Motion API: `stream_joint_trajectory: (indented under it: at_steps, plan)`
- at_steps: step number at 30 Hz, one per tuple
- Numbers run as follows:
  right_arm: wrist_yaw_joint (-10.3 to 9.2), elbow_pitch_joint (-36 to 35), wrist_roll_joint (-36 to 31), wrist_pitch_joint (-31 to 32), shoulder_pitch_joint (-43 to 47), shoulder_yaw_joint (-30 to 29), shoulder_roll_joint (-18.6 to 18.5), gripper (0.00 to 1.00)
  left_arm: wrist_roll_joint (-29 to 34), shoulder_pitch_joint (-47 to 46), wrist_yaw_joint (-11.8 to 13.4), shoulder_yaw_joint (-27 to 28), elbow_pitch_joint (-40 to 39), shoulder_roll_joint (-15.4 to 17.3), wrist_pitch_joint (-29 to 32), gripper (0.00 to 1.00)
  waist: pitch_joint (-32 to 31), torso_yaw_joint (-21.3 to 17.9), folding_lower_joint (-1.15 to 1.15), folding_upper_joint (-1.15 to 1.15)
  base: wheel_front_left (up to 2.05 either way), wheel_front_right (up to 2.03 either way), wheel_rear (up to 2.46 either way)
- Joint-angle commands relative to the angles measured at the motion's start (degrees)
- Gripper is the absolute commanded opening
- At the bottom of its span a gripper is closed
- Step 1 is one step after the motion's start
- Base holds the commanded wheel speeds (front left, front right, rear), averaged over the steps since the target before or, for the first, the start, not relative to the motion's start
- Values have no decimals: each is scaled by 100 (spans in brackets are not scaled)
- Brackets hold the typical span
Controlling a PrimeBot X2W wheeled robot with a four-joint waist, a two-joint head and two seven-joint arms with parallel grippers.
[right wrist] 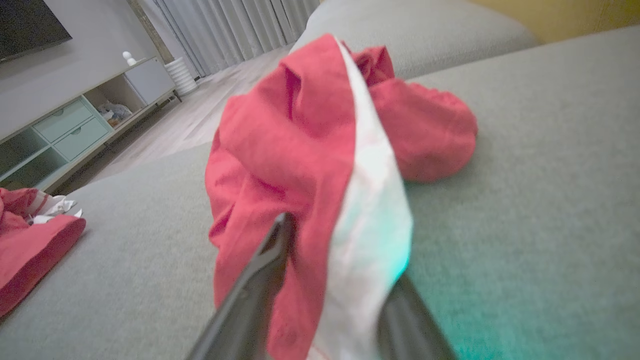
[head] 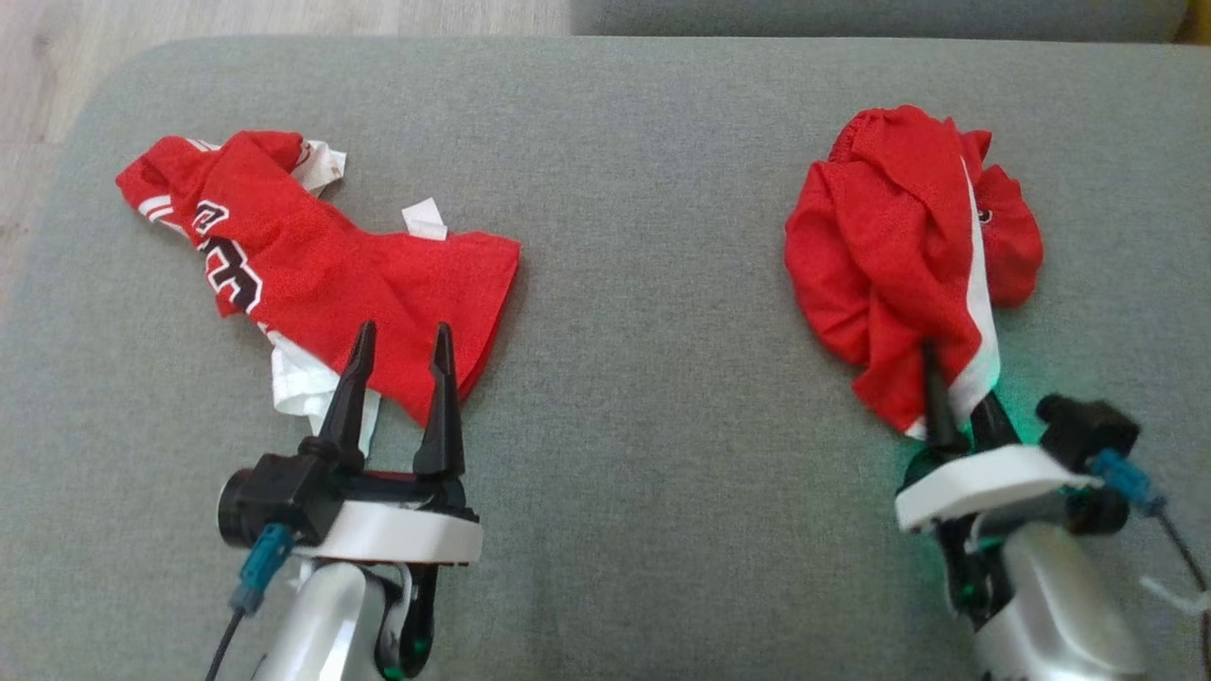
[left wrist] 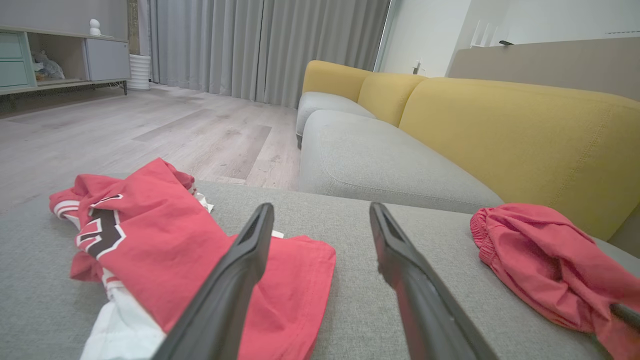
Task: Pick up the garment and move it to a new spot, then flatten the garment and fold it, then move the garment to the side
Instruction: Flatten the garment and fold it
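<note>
on the right half of the grey fabric sofa seat [head: 643, 378] lies the crumpled pair of red shorts with a white side stripe [head: 889, 246], bunched into a mound with the elastic waistband at the far end. the right jaws reach its near edge: one dark finger [head: 935, 397] lies on top of the red cloth, and the other is mostly hidden under the white stripe. in the right wrist view the stripe and a fold of red cloth [right wrist: 290, 140] hang between the two fingers [right wrist: 260, 280], which stand somewhat apart; i cannot tell whether they press the cloth or only straddle it. a green glow falls on the seat beside this wrist.

well apart on the left half lies a rumpled red jersey with black-and-white lettering and white lining [head: 312, 265]. the left jaws are spread wide, their dark fingers [head: 440, 407] pointing over its near hem; in the left wrist view one finger [left wrist: 240, 270] crosses the jersey [left wrist: 165, 240] and the other the bare seat. beyond are a yellow sofa back [left wrist: 525, 135], pale wood floor [left wrist: 150, 130] and grey curtains [left wrist: 260, 45].
</note>
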Motion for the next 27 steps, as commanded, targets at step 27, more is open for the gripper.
stream_joint_trajectory:
  at_steps: [27]
  plan:
    - [-4, -1500, -1660, 442, -1573, 1688, -1588, 0, -427, 264, 283, -24, -202, 5, -29, 100, -943, 230, -1, 0, 0, 0, 0]
